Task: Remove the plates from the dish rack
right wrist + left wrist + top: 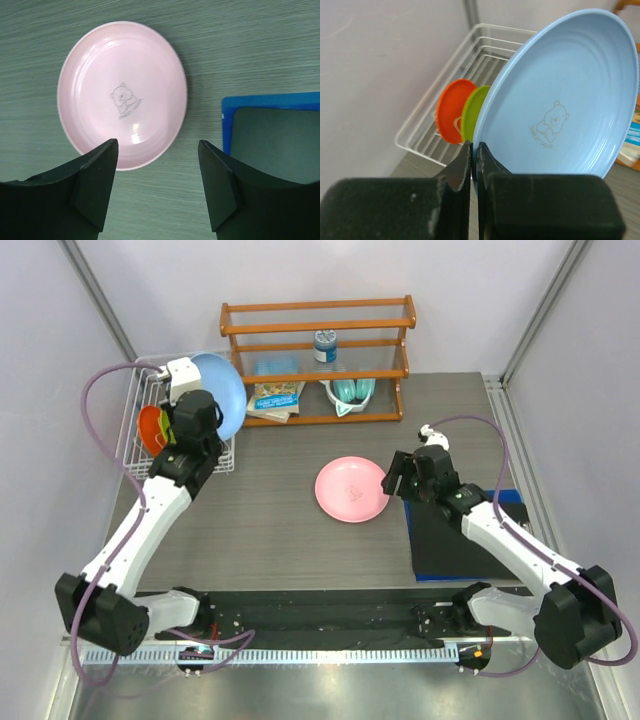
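Observation:
My left gripper (197, 412) (475, 150) is shut on the lower rim of the light blue plate (226, 390) (565, 100). It holds the plate on edge at the right side of the white wire dish rack (135, 430) (427, 135). The orange plate (150, 428) (450, 117) and the lime green plate (166, 430) (472, 112) stand upright in the rack behind it. The pink plate (352, 489) (122, 95) lies flat on the table. My right gripper (396, 478) (157, 145) is open and empty, just off the pink plate's right rim.
A brown wooden shelf rack (318, 350) stands at the back with a can (325, 345), a teal bowl-like item (350, 392) and books (275, 400). A blue mat with a black pad (460, 535) (272, 125) lies under the right arm. Walls close in on both sides.

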`<state>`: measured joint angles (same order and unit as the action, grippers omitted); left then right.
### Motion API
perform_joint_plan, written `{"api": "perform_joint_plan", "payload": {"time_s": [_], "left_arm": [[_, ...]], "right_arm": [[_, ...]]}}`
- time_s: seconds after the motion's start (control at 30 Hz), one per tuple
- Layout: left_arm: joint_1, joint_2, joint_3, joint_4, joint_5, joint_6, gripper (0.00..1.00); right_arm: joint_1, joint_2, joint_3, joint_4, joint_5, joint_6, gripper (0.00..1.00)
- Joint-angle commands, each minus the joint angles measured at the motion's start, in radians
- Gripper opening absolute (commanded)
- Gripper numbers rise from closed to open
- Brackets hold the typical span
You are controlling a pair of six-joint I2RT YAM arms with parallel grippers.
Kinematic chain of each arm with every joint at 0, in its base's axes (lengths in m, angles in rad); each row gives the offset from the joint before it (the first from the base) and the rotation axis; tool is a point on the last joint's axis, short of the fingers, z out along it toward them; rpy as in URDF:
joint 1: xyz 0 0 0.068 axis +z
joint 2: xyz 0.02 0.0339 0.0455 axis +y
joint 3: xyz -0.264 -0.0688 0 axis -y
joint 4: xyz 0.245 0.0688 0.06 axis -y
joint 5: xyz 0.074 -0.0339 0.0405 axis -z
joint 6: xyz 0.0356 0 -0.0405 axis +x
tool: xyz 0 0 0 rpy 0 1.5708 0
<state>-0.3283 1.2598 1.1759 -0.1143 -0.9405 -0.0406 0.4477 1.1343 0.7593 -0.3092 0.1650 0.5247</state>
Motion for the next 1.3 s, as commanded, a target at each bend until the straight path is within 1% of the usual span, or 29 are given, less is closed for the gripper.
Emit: {"api": "perform_joint_plan", "payload": {"time_s": [0.0,0.07,0.1,0.23,0.3,0.33,0.4,0.6,0.93,1.1,1.17,1.2,1.23,1.27], "left_arm": [[-0.006,-0.130,-0.011,-0.209,0.282,-0.259,0.00],[-0.006,-0.166,-0.038,-0.226,0.369,-0.312,0.00],[-0.009,-0.198,-0.062,-0.232,0.443,-0.361,0.00],[-0.012,-0.244,-0.131,-0.225,0.620,-0.449,0.00],[-0.017,-0.250,-0.172,-0.216,0.707,-0.482,0.00],[-0.018,-0.250,-0.185,-0.200,0.733,-0.511,0.00],[-0.035,-0.247,-0.215,-0.190,0.764,-0.533,0.00],[-0.103,-0.240,-0.265,-0.156,0.778,-0.574,0.00],[-0.219,-0.204,-0.286,-0.137,0.724,-0.597,0.00],[-0.247,-0.174,-0.292,-0.127,0.712,-0.599,0.00],[-0.259,-0.169,-0.297,-0.124,0.703,-0.605,0.00],[-0.262,-0.169,-0.300,-0.120,0.704,-0.608,0.00],[-0.268,-0.171,-0.303,-0.113,0.704,-0.610,0.00],[-0.271,-0.171,-0.306,-0.110,0.706,-0.611,0.00]], "right_arm": [[-0.003,-0.047,0.029,0.076,-0.195,0.018,0.71],[-0.001,-0.054,0.014,0.127,-0.269,0.034,0.71],[-0.003,-0.065,0.009,0.145,-0.288,0.053,0.72],[0.000,-0.093,-0.023,0.263,-0.373,0.103,0.73],[0.005,-0.100,-0.026,0.292,-0.412,0.135,0.73],[0.005,-0.105,-0.031,0.336,-0.424,0.146,0.74],[0.009,-0.105,-0.037,0.367,-0.435,0.159,0.74],[0.019,-0.071,-0.048,0.455,-0.449,0.192,0.75],[0.051,0.027,-0.037,0.513,-0.430,0.199,0.76],[0.078,0.087,-0.023,0.521,-0.410,0.189,0.76],[0.086,0.107,-0.018,0.506,-0.380,0.193,0.71],[0.088,0.129,-0.012,0.499,-0.375,0.193,0.64],[0.089,0.140,-0.011,0.496,-0.375,0.189,0.51],[0.089,0.150,-0.008,0.489,-0.375,0.189,0.46]]}}
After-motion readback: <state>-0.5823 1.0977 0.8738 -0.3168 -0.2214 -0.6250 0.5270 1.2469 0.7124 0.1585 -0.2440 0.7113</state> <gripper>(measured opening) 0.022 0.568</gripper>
